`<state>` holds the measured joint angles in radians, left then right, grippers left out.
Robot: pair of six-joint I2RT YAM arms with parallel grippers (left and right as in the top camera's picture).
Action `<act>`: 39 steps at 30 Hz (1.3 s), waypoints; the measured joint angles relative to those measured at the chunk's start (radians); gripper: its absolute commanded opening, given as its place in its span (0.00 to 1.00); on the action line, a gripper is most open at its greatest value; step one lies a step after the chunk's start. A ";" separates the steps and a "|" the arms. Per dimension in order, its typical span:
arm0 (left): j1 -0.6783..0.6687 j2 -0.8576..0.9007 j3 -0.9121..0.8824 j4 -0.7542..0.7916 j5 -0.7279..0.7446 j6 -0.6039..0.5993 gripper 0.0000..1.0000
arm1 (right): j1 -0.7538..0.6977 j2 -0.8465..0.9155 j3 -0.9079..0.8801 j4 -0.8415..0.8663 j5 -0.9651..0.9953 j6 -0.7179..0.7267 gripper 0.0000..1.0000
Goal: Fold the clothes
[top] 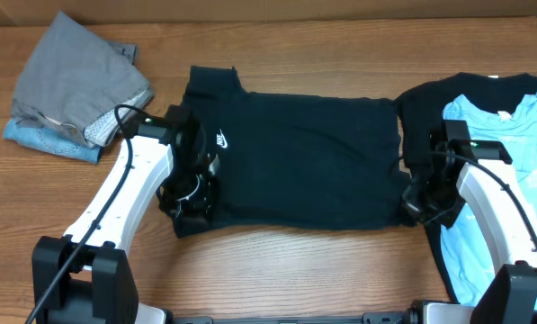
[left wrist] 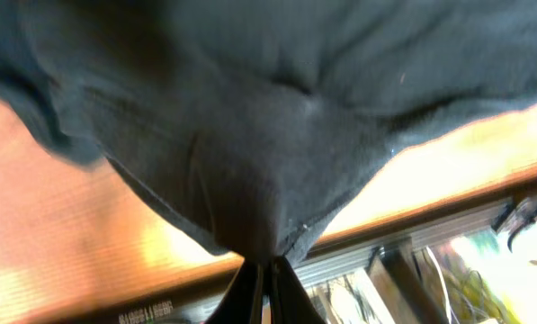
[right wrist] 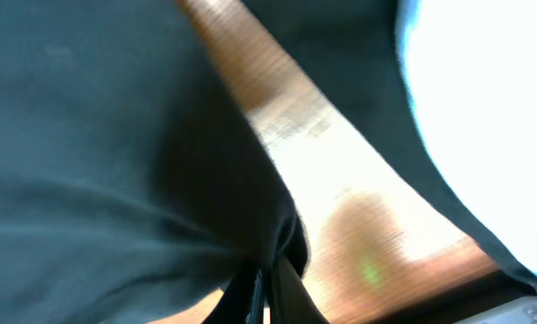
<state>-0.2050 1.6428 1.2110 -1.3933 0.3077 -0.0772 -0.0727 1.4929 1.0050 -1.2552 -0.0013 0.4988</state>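
Over at the far left of the table (top: 295,270), a grey shirt (top: 75,76) lies folded on top of a light blue shirt (top: 43,139), well apart from the arms. Next comes the left gripper (top: 192,207), sitting at the near left corner of the black T-shirt (top: 304,162). Its wrist view shows the fingers (left wrist: 250,292) pressed together with a pinch of black cloth bunched between them. The black T-shirt lies across the middle of the table with its near edge held up by both grippers, its small white logo (top: 222,140) close to the left arm. At its near right corner the right gripper (top: 425,209) is likewise clamped tight on a fold of the same shirt, as its own camera shows. Just beside it, at the right edge, a pale blue T-shirt (top: 511,153) lies over a second black shirt (top: 421,103).
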 measured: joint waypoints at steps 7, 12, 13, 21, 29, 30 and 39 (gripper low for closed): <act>-0.122 -0.003 0.001 -0.159 0.013 -0.076 0.08 | 0.000 0.000 0.000 -0.039 0.057 0.021 0.11; -0.254 -0.014 0.000 -0.199 0.013 -0.161 0.47 | 0.000 0.000 0.000 -0.038 0.069 0.028 0.71; -0.272 -0.014 0.000 -0.204 0.010 -0.174 0.50 | 0.000 0.000 0.000 -0.036 0.071 0.028 0.72; -0.254 -0.016 0.000 -0.195 -0.143 -0.258 0.39 | 0.000 0.000 0.000 0.004 0.080 0.025 0.74; -0.052 -0.016 0.000 0.270 -0.236 -0.284 0.04 | 0.000 0.000 0.001 0.073 0.055 0.022 0.71; -0.041 -0.015 0.000 0.314 -0.227 -0.282 0.04 | 0.000 0.000 0.001 0.077 0.041 0.019 0.71; -0.035 0.149 0.000 0.352 -0.189 -0.256 0.04 | 0.000 0.000 0.001 0.146 -0.130 -0.076 0.72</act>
<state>-0.2398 1.7920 1.2106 -1.0412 0.1184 -0.3328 -0.0723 1.4929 1.0058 -1.1088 -0.1314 0.4229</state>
